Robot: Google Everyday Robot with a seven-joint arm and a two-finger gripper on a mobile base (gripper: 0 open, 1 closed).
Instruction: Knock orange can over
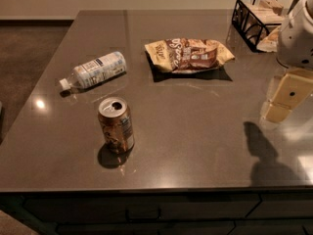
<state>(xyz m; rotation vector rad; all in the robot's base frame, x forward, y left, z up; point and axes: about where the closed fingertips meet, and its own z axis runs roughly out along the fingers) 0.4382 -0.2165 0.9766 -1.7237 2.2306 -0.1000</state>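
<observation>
The orange can [116, 125] stands upright on the dark grey counter [195, 141], near the front left. It has orange-brown sides, a pale label patch and an opened silver top. My gripper [282, 102] hangs above the counter at the right edge of the view, far to the right of the can and well apart from it. It holds nothing that I can see. Its shadow falls on the counter below it.
A clear plastic bottle [94, 70] with a white label lies on its side behind the can to the left. A chip bag [188, 54] lies flat at the middle back. A black wire basket [257, 19] stands at the back right.
</observation>
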